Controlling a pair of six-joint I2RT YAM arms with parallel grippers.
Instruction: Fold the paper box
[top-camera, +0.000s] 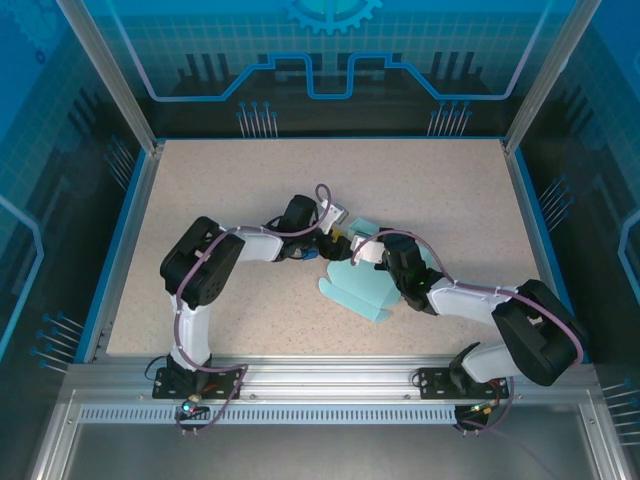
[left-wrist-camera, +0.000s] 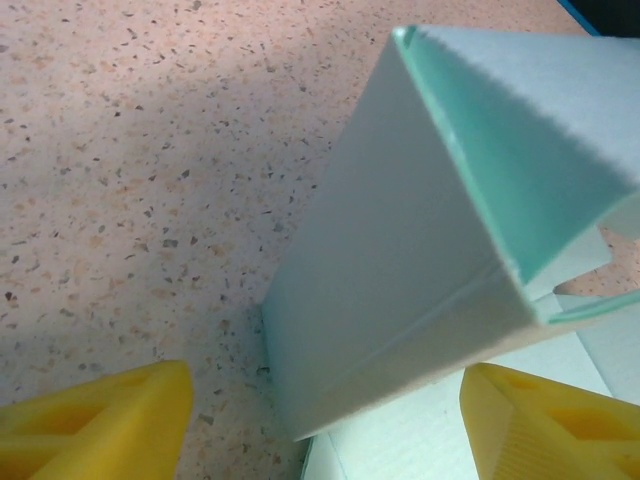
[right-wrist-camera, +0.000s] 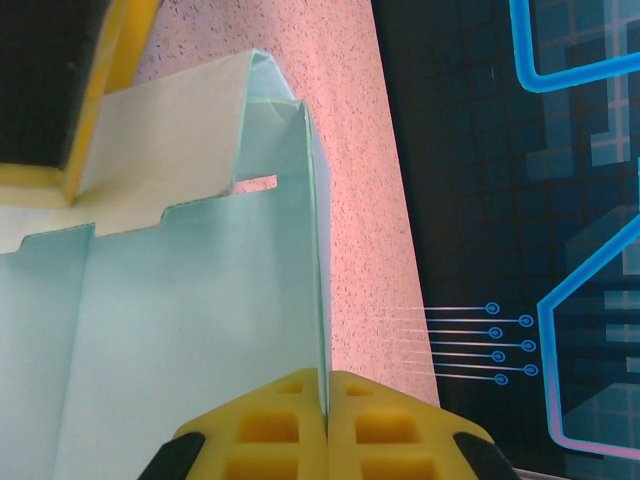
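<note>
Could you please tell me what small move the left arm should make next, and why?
Probably close the left gripper on the raised panel of the box. Its open jaws stand either side of that upright fold, while the right gripper is pinched shut on an edge of the card, steadying it.

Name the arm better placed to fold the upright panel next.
Left, likely: the left fingers, open, flank a raised wall of the paper box, while the right fingers are shut on its edge, anchoring it.
</note>
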